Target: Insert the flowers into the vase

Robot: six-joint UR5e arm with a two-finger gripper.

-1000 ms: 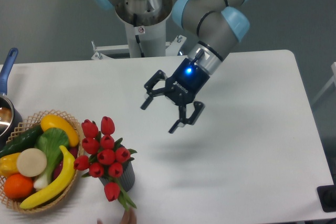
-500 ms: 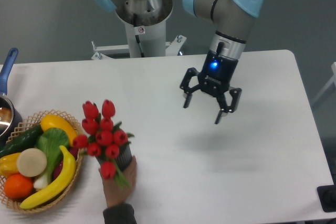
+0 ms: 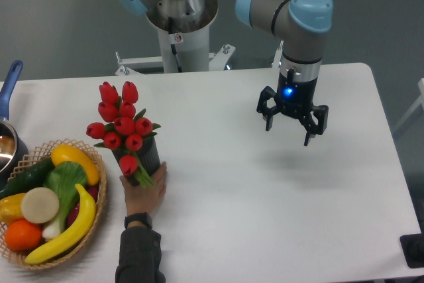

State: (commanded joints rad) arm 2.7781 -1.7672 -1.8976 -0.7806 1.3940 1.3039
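Note:
The flowers (image 3: 120,124), a bunch of red tulips with green leaves, stand in the vase (image 3: 147,161), a dark grey ribbed cylinder mostly hidden behind the blooms. A person's hand (image 3: 142,190) holds the vase from the front on the left part of the white table (image 3: 265,217). My gripper (image 3: 289,129) hangs open and empty above the table's right half, far to the right of the flowers, with its fingers pointing down.
A wicker basket (image 3: 40,213) with bananas, an orange, a cucumber and other vegetables sits at the front left. A metal pot with a blue handle (image 3: 8,87) is at the left edge. The robot's base column (image 3: 180,31) stands behind the table.
The gripper swung right and farther from the flowers. A person's hand came in from the front edge and moved the vase with the flowers up and slightly back on the table.

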